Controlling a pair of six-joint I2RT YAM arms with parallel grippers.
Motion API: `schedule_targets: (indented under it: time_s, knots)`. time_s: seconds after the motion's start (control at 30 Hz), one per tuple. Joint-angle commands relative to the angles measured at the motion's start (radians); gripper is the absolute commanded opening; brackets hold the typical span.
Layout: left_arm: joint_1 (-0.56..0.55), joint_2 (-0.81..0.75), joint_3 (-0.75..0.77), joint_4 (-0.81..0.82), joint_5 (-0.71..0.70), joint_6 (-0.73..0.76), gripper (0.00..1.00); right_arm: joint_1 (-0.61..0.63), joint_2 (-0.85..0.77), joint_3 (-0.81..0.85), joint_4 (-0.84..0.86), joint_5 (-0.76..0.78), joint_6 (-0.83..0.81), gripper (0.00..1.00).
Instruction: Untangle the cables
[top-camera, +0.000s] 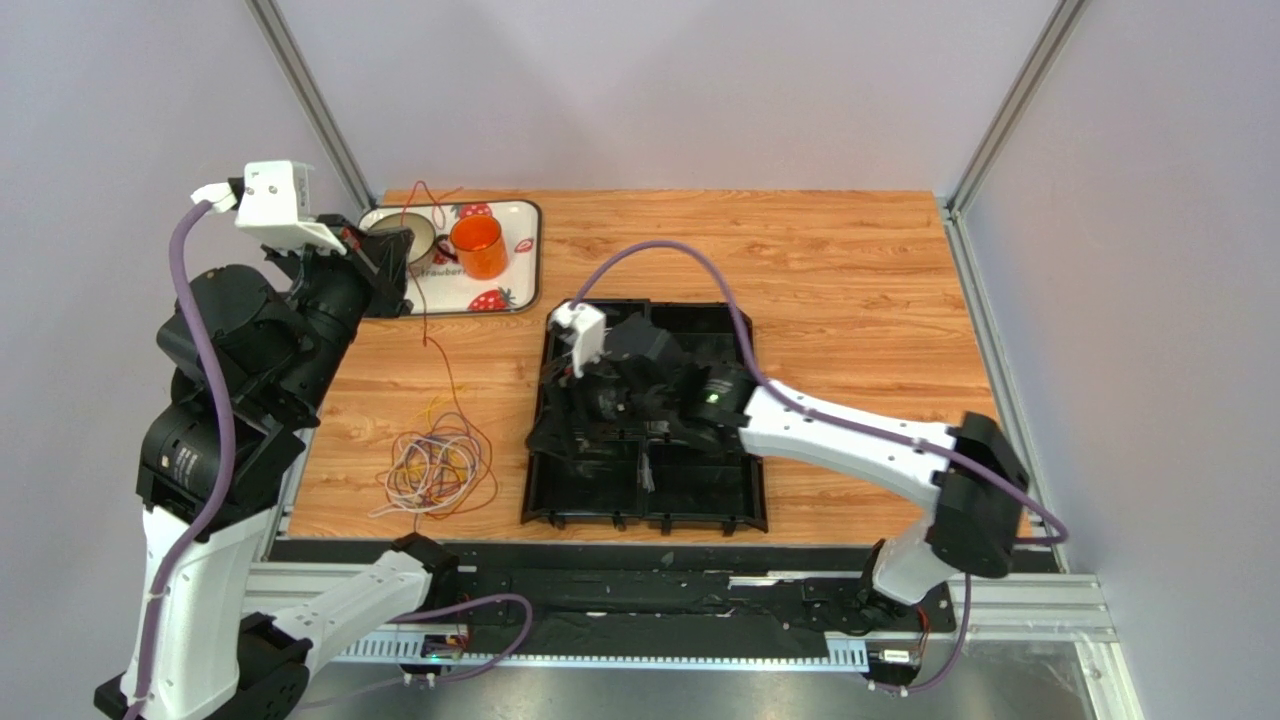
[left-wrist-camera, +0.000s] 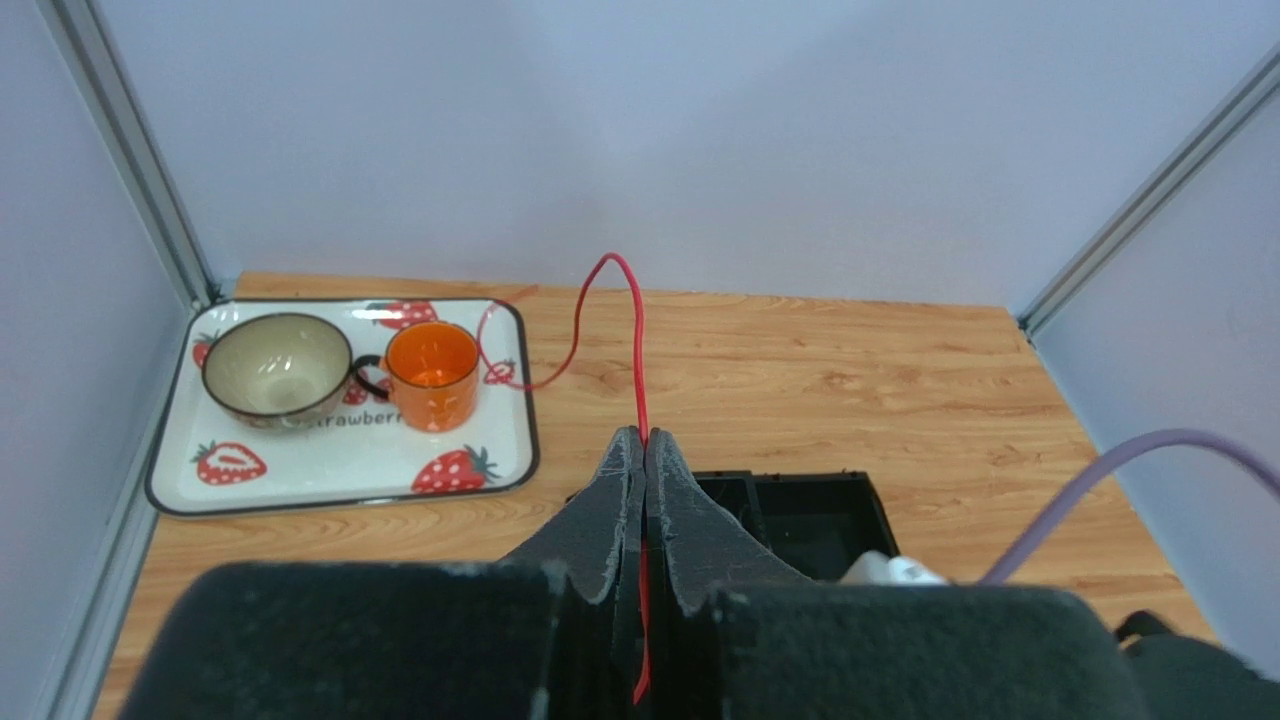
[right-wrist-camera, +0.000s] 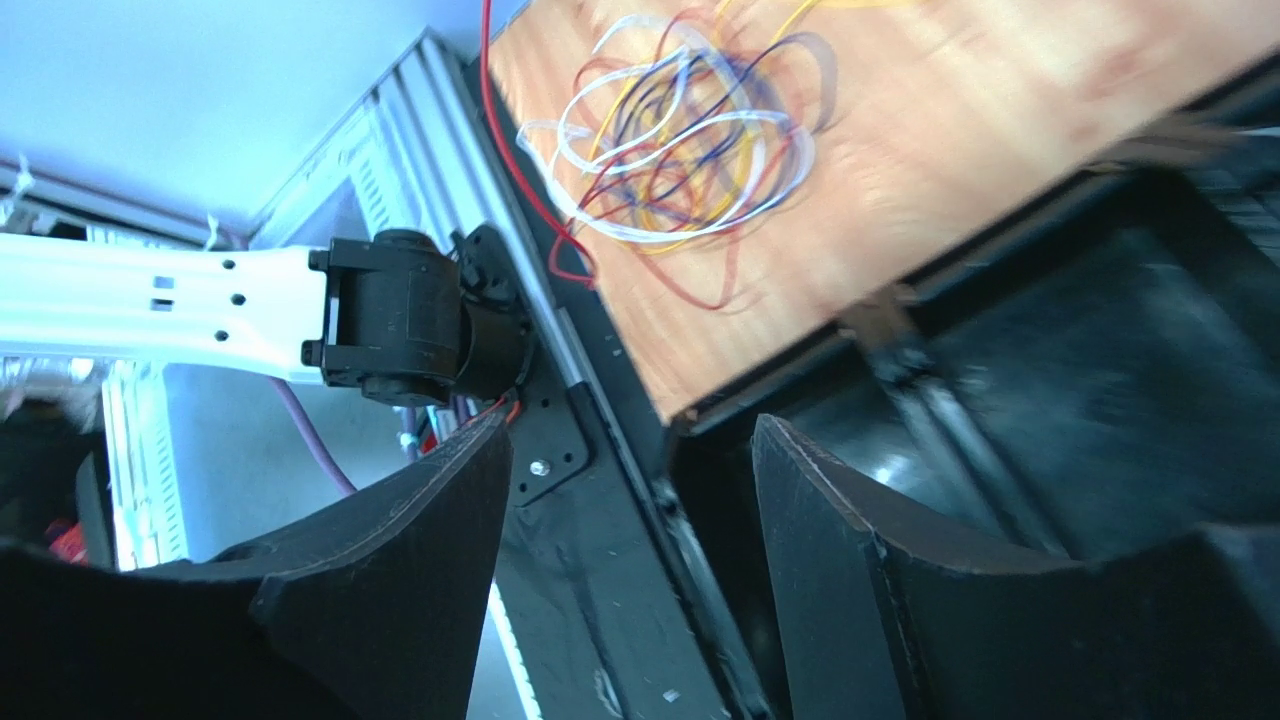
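While left end effector (left-wrist-camera: 643, 450) pinches red cable (left-wrist-camera: 639, 345) above wooden table (top-camera: 842, 255), right end effector (right-wrist-camera: 631, 435) gapes empty.

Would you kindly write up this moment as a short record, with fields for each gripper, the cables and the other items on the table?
Left gripper: shut on the red cable, raised near the strawberry tray
Right gripper: open, empty, over the black tray
Cable tangle: on the table, left of the black tray; the red cable leads up from it
Strawberry tray contents: beige cup, orange cup
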Motion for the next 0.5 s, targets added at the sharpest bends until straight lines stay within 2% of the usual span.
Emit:
schedule_targets:
  time_s: [0.0, 0.17, 0.4, 0.47]
  knots:
    - [0.004, -0.02, -0.002, 0.04, -0.022, 0.022, 0.0, 0.051, 0.11, 0.118, 0.095, -0.007, 0.042, 0.64]
    - [0.004, -0.045, -0.028, 0.049, -0.039, 0.031, 0.0, 0.08, 0.252, 0.239, 0.074, 0.012, 0.033, 0.6]
    - [0.004, -0.048, -0.035, 0.048, -0.052, 0.055, 0.0, 0.083, 0.331, 0.289, 0.081, -0.011, 0.038, 0.52]
    - [0.004, -0.051, -0.037, 0.048, -0.057, 0.059, 0.0, 0.086, 0.343, 0.298, 0.075, -0.013, 0.036, 0.46]
